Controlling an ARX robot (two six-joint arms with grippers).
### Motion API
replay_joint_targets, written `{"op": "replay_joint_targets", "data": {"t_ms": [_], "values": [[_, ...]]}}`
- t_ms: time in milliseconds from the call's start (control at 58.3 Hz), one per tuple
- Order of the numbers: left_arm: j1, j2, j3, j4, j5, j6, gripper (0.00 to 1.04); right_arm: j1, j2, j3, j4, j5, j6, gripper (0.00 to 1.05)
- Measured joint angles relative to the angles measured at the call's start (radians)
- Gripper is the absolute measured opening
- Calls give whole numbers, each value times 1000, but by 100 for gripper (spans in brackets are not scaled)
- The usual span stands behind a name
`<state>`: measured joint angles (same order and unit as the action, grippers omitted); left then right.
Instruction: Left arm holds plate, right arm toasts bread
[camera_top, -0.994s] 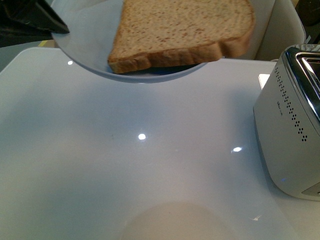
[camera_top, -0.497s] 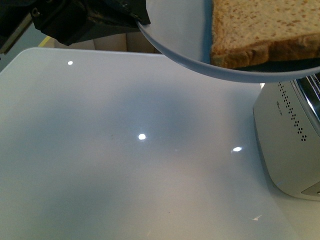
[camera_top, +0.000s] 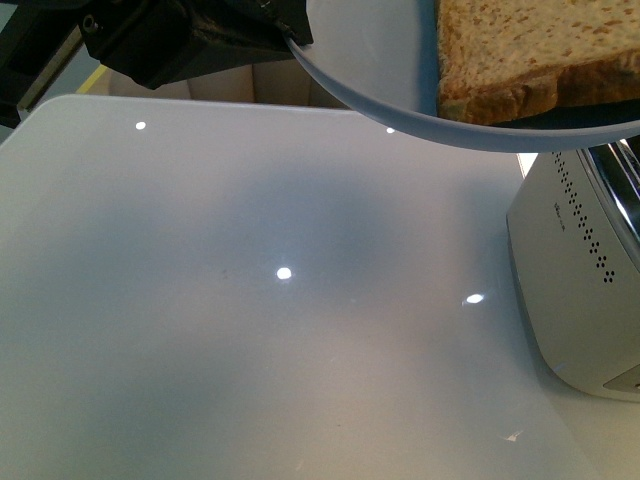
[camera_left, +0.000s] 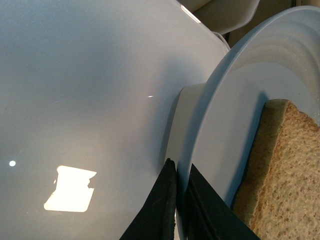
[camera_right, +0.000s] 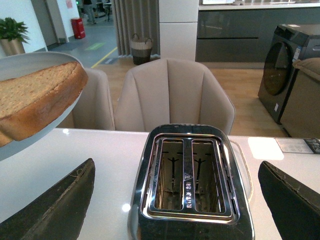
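Observation:
My left gripper is shut on the rim of the pale blue plate and holds it tilted in the air at the top of the front view. The brown bread lies on the plate's right side, toward the far end of the silver toaster. In the left wrist view the black fingers pinch the plate, with the bread beside them. My right gripper is open above the toaster, whose two slots look empty. The plate and bread hang off to one side of it.
The toaster stands at the right edge of a glossy white table. Beige chairs stand behind the table. A dark washing machine is further back in the room.
The plate with the bread has moved right and slightly up, now reaching over the toaster. The left gripper's housing has come into the front view.

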<state>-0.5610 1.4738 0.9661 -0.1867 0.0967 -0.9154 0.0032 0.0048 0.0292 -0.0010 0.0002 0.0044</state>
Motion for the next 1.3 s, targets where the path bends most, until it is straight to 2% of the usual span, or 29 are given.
{"op": "replay_joint_targets", "data": {"t_ms": [703,737,823,908,1080,1303], "values": [[0,0,0,0,0,0,3,0,0,0,0,0,0,96],[0,0,0,0,0,0,3,7,11,5,-21,27,9,96],[0,0,-1,0,0,0,3,52,117,70,-225,207,116,96],[0,0,-1,2,1,-2,3,57,167,80,-300,240,168,96],[0,2,-1,2,0,-4,3,53,172,97,-308,229,206,96],[-1,2,-1,2,0,-5,3,-37,296,167,-239,100,261,96]]}}
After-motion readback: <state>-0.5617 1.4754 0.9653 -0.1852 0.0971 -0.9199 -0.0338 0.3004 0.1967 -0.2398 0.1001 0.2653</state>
